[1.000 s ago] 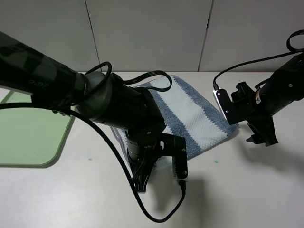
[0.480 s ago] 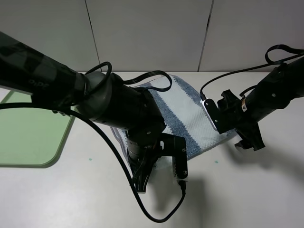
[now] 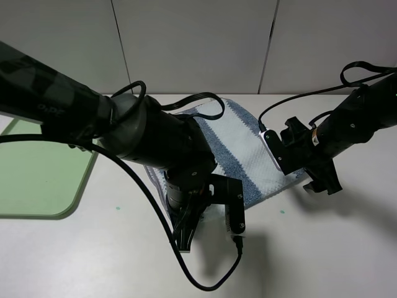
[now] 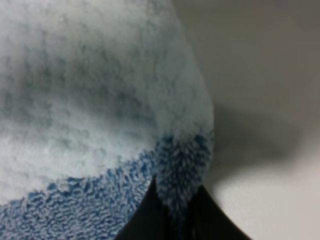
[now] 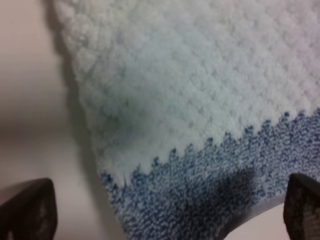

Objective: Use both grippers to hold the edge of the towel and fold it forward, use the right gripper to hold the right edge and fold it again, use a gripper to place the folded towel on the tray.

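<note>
- your left gripper (image 4: pixel 172 215) is working nearest, its black fingers clamped together on a blue-grey fold at the towel's (image 3: pixel 260 149) near side.
- your right gripper (image 5: pixel 165 210) is holding its jaws wide apart, one finger on each side of the towel's right edge; whether it is touching the cloth, i cannot tell.
- the towel is lying on the white table (image 3: pixel 322 248), its broad stripes running diagonally from far left to near right; the left arm is hiding its long axis. the cloth is looking soft and waffle-textured.
- the tray (image 3: pixel 37 180), flat, light green and round-cornered, is sitting well apart at the left.
</note>
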Motion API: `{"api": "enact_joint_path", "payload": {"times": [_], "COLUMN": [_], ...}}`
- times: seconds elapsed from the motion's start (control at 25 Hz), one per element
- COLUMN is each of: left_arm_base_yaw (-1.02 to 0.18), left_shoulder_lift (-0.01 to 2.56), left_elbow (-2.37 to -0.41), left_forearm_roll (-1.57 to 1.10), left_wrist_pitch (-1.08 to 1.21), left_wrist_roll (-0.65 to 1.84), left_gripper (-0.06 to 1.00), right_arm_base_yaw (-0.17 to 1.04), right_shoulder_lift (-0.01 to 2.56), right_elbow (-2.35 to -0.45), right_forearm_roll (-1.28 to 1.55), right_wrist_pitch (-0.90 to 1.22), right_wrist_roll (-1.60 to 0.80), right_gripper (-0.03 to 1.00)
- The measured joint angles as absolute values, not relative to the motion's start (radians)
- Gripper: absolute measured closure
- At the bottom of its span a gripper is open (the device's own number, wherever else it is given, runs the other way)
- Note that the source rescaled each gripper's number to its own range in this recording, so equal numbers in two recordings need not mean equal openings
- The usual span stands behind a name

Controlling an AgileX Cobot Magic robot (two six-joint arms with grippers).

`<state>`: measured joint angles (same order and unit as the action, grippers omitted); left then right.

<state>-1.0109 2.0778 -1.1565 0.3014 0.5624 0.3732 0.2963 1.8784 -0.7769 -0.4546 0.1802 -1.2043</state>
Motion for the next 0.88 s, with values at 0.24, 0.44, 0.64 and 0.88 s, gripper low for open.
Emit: {"api": "enact_joint_path", "payload": {"times": [0.24,0.44,0.64,0.88], "left_arm_base_yaw": [-1.011,-1.011,-1.011,-1.011], "left_shoulder_lift": [2.078,2.078,2.078,2.078], "left_elbow": [-1.156,-1.156,-1.156,-1.156], "left_forearm_roll": [0.301,0.301,0.301,0.301], "left_wrist_pitch": [0.562,0.562,0.562,0.562], "left_wrist_roll": [0.373,0.373,0.373,0.373], "left_gripper": [0.94,0.94,0.94,0.94], "right_arm_base_yaw": [0.296,0.296,0.296,0.296], "right_shoulder_lift": [1.894,1.899,1.903,1.908], "right_elbow": [-0.780,-0.780,-0.780,-0.780], "right_forearm_roll": [-0.459,-0.459,-0.459,-0.458], "right_wrist_pitch": [0.160,0.151,0.145,0.136], "right_wrist_roll": [-1.208,-1.208,-1.208,-1.208], "right_gripper": [0.12,0.27,0.47,0.63]}}
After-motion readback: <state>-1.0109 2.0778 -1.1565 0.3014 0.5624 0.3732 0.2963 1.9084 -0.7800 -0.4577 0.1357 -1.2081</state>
